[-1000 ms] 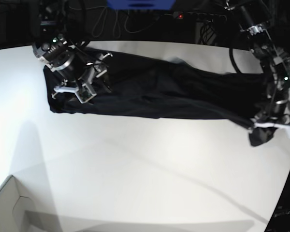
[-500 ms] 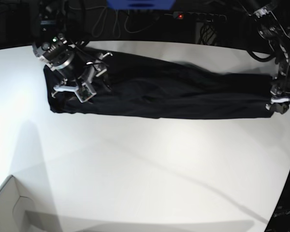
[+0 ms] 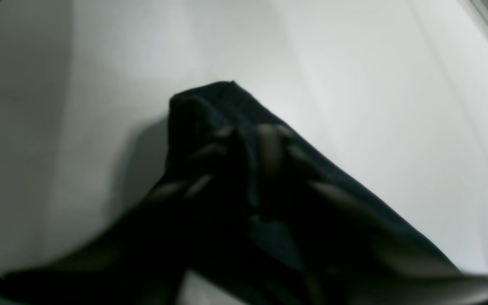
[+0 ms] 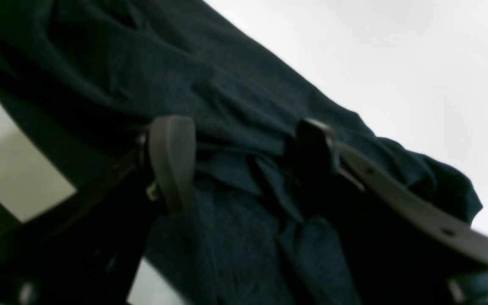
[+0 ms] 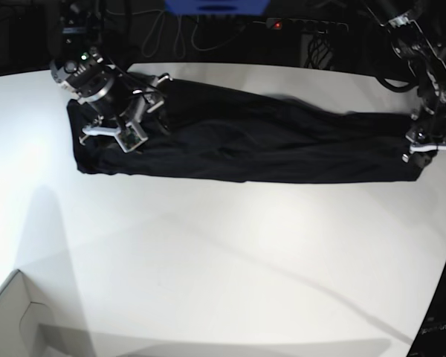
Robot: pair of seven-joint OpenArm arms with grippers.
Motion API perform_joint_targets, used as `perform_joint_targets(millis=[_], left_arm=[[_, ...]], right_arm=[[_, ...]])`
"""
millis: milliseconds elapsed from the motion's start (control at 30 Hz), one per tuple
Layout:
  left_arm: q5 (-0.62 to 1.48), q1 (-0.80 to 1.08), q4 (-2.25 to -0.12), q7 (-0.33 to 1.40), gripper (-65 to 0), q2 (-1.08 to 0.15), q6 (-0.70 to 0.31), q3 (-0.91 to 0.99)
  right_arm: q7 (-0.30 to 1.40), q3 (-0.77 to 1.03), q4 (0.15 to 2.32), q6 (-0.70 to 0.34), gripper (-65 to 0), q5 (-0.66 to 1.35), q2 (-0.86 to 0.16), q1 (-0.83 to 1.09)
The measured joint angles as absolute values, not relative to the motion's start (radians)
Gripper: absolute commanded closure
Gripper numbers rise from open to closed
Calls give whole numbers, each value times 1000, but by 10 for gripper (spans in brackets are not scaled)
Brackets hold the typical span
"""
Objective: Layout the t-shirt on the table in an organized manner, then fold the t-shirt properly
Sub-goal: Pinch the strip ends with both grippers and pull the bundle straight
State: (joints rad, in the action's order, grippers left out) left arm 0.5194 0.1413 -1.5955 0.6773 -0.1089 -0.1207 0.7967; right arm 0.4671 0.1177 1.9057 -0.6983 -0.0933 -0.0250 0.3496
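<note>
The black t-shirt [image 5: 253, 141] lies stretched into a long band across the far half of the white table [image 5: 223, 253]. In the base view my right gripper [image 5: 117, 134] hovers over the shirt's left end. The right wrist view shows its fingers [image 4: 172, 161] spread apart with the t-shirt [image 4: 235, 97] lying loose under them, so this gripper [image 4: 242, 161] is open. My left gripper [image 5: 431, 153] sits at the shirt's right end. The left wrist view is blurred. It shows a folded end of the t-shirt [image 3: 210, 127] resting on the table [image 3: 354, 84], and its jaws do not show clearly.
A white box corner [image 5: 15, 320] juts in at the front left. Cables and a power strip [image 5: 305, 26] lie beyond the table's curved far edge. The table's right edge runs close beside the left arm [image 5: 431, 67].
The left gripper swung from the front right toward the back, pulling the shirt's right end out straight, and that end now lies flat. The right gripper shifted slightly toward the back.
</note>
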Motion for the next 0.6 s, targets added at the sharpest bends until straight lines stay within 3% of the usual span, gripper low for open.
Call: perform_joint_targets(millis=[100, 167, 600], left_arm=[[517, 144, -1586, 685, -322, -107, -121, 797], [518, 144, -1586, 684, -353, -108, -121, 797], [657, 235, -1605, 672, -356, -147, -123, 876]], right_arm=[[467, 118, 1906, -698, -380, -93, -25, 364], [468, 118, 1906, -699, -380, -94, -25, 368], [461, 118, 1906, -698, -380, -93, -25, 376]])
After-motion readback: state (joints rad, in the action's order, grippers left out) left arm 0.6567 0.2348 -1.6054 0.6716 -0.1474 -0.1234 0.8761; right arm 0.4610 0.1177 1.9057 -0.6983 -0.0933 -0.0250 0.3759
